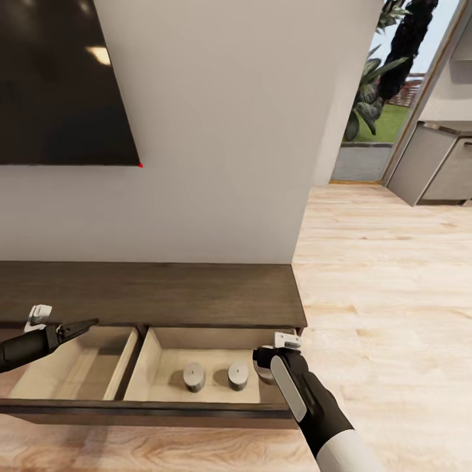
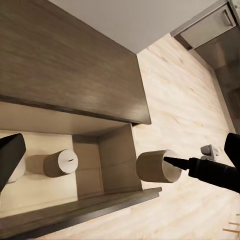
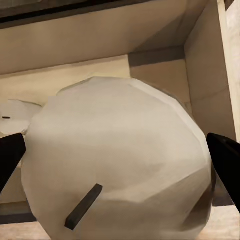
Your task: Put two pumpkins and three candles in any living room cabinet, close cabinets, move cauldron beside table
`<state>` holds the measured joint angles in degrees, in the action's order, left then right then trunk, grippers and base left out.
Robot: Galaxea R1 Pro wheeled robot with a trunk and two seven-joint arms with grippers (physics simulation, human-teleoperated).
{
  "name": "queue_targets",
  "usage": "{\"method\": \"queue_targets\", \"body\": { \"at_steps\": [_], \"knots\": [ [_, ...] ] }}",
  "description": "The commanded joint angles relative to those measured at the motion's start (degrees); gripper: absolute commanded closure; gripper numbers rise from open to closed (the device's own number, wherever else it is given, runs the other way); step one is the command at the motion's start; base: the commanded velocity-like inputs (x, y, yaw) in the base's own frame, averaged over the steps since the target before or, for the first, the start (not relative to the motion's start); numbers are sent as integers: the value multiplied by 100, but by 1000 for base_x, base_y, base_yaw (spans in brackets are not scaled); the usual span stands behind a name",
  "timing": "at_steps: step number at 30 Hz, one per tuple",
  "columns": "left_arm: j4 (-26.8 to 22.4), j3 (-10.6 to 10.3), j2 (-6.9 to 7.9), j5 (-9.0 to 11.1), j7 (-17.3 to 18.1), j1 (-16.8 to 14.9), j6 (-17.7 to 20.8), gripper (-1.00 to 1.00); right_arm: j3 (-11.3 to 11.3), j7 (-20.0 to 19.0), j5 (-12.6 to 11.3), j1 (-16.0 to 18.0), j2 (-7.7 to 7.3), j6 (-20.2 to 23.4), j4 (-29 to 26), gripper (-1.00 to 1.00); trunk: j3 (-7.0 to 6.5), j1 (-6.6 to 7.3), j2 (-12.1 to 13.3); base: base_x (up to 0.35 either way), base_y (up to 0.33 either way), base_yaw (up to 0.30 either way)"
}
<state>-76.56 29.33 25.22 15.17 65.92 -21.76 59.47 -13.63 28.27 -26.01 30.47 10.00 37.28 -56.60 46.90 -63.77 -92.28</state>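
Note:
The long dark-brown cabinet has two drawers pulled out. Two candles stand in the right drawer. My right gripper is shut on a third candle at that drawer's right end. That held candle sits between my right gripper's fingers, and it is also in the left wrist view, with the two standing candles beyond. My left gripper hangs open over the left drawer. Pumpkins, cauldron and table are out of view.
A dark TV screen hangs on the white wall above the cabinet. Light wood floor stretches to the right toward grey kitchen cupboards and a glass door with plants.

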Motion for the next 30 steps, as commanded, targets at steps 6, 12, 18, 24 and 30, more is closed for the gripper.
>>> {"method": "queue_targets", "body": {
  "at_steps": [6,12,18,24,30],
  "knots": [
    [0,3,-1,1,18,-4,29,-100,-8,56,-53,3,0,-1,0,100,5,-1,-2,135,0,0],
    [0,3,-6,-5,18,-4,29,-100,-8,56,-52,8,0,-2,39,100,5,-1,-2,83,0,0],
    [0,21,0,14,29,-4,35,-100,-8,56,-53,11,0,7,59,100,5,-1,-2,17,0,0],
    [0,112,9,44,42,-4,38,-100,-8,56,-45,36,0,7,119,100,5,-1,-2,1,0,0],
    [-34,310,11,49,213,2,46,-100,-8,54,-38,38,0,7,138,100,112,-133,-243,0,0,0]
  ]
}}
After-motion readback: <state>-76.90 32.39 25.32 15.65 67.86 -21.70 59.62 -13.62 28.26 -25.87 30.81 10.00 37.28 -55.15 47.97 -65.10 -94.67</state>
